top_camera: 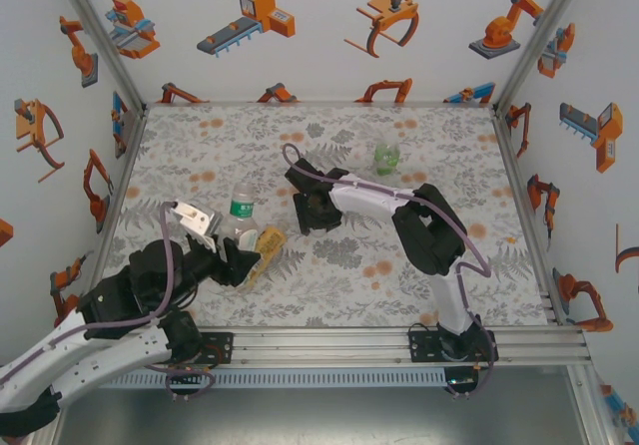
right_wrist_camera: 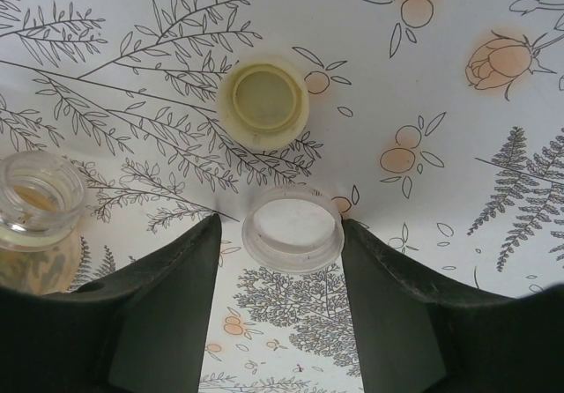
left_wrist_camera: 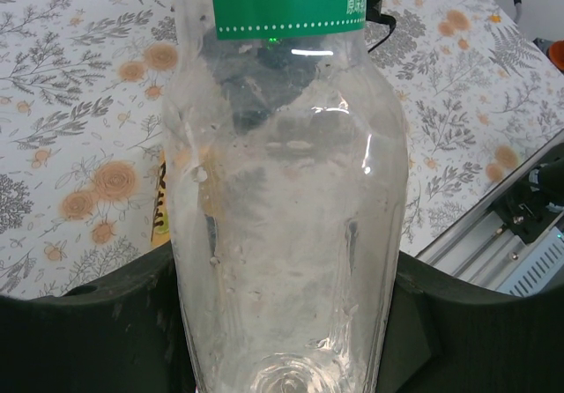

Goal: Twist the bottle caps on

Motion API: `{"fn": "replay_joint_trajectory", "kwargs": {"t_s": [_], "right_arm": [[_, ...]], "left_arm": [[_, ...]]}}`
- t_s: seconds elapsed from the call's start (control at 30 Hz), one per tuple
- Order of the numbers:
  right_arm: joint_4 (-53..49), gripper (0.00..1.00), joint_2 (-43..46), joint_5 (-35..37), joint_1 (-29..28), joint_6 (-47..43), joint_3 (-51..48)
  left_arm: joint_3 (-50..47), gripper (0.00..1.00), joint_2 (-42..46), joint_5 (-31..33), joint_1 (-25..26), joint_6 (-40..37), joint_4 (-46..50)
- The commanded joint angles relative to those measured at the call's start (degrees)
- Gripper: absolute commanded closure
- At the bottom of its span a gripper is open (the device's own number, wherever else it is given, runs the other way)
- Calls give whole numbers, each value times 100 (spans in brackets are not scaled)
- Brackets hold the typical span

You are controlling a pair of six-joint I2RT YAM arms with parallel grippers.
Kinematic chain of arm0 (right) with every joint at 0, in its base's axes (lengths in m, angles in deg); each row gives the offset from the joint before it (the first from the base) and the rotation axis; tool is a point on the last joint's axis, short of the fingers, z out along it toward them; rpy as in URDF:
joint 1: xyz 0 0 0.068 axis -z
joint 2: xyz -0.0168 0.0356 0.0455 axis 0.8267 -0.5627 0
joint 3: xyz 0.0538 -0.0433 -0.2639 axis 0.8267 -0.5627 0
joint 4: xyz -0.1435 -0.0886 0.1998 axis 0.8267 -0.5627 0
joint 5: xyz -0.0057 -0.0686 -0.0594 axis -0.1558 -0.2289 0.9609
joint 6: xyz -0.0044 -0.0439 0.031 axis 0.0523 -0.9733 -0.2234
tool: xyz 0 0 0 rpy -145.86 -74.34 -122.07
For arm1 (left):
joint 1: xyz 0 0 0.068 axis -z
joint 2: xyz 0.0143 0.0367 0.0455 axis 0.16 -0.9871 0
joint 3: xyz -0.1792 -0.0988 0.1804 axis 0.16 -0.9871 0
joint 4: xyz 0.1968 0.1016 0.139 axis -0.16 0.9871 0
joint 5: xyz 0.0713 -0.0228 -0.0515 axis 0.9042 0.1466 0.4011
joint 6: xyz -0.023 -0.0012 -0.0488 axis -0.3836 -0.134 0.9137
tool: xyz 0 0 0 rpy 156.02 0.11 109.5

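I see my right gripper (right_wrist_camera: 280, 226) with its dark fingers (right_wrist_camera: 167, 296) standing apart on either side of a whitish cap (right_wrist_camera: 293, 231) that lies hollow side up on the flower-printed surface (right_wrist_camera: 458, 190). The finger at 3 o'clock is against the rim and the one at 9 o'clock is a sliver off it. A pale yellow cap (right_wrist_camera: 263, 99), also hollow side up, lies near it towards 12 o'clock, and at 9 o'clock the uncapped clear neck of a yellowish bottle (right_wrist_camera: 35, 197) sits at the frame's edge.
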Motion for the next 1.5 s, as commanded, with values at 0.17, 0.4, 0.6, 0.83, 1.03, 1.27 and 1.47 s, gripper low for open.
{"fn": "replay_joint_trajectory", "kwargs": {"t_s": [0.17, 0.4, 0.6, 0.83, 1.03, 1.27, 1.47], "right_arm": [[-63, 52, -85, 231, -46, -163, 3], [-119, 57, 594, 346, -164, -97, -549], [-135, 57, 1517, 382, -415, 274, -1449], [216, 57, 2147, 331, -494, 703, -2530], [397, 57, 2149, 472, -504, 771, -2830], [349, 49, 2059, 521, -521, 787, -2788], [102, 43, 2219, 584, -521, 787, -2568]], "left_arm": [[-88, 87, 134, 184, -32, 179, 155], [-169, 87, -160, 98, -33, 268, -21], [-263, 87, -472, 90, -32, 300, -397], [-326, 87, -797, -9, -30, 373, -735], [-330, 87, -916, -71, -25, 444, -771], [-344, 87, -770, -55, -21, 503, -632], [-443, 86, -566, 32, -22, 525, -626]]}}
